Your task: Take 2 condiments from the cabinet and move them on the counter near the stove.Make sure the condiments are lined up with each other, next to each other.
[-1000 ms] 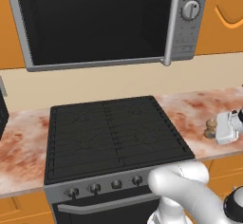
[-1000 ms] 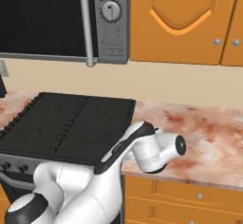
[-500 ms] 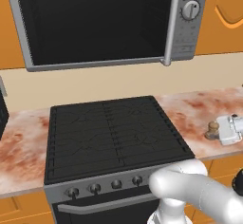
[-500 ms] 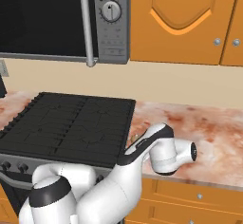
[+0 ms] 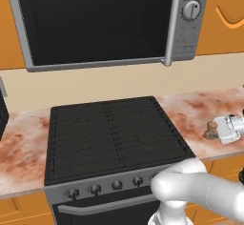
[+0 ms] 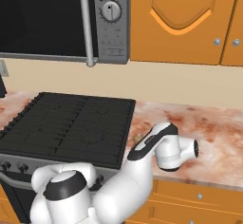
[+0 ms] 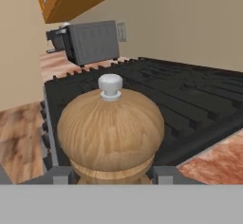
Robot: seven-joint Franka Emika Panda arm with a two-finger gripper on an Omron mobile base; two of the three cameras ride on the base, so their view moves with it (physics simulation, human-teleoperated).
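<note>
The tan wooden pepper mill [image 7: 111, 133], with its pale round knob, stands between my two fingertips; my gripper [image 7: 111, 173] is shut on it. In the left base view the pepper mill [image 5: 209, 130] is low over the mottled counter [image 5: 188, 108], a little right of the black stove [image 5: 109, 133], with the gripper [image 5: 214, 129] coming at it from the right. The right base view has my hand covering most of the pepper mill over the counter [image 6: 213, 126] beside the stove [image 6: 71, 128]. The dark-red sauce bottle and the open shelf are out of view.
A steel microwave [image 5: 100, 24] hangs above the stove, and orange door cupboards [image 6: 180, 19] hang over the right counter. A dark grey appliance [image 7: 92, 40] stands on the counter past the stove's far side. Bare counter stretches to the right of the mill.
The hand with the pepper mill has sunk slightly toward the counter right of the stove. My elbow and forearm have swung further right.
</note>
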